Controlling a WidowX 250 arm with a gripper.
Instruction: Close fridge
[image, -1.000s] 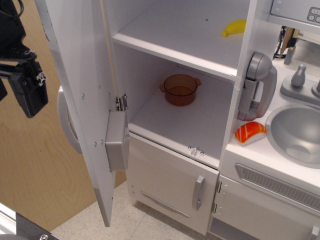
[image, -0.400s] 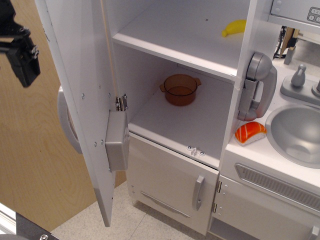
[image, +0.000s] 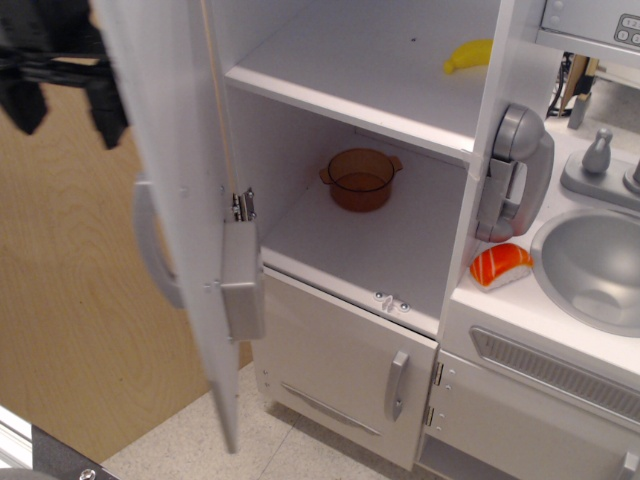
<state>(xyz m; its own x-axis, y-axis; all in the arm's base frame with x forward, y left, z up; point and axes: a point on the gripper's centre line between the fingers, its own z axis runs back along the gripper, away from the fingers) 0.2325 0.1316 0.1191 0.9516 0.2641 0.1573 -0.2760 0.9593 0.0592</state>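
The tall white toy fridge cabinet (image: 370, 130) stands open, with two white shelves visible inside. Its large white door (image: 175, 200) hangs wide open at the left, seen almost edge-on, with a grey vertical handle (image: 155, 245) on its outer face. To the right is the grey sink unit (image: 590, 265). The black claw (image: 62, 85) is at the upper left, just beside the door's outer face; its two fingers point down, spread apart, holding nothing. On the lower shelf sits a small transparent orange pot (image: 361, 179); on the upper shelf lies a yellow banana (image: 468, 55).
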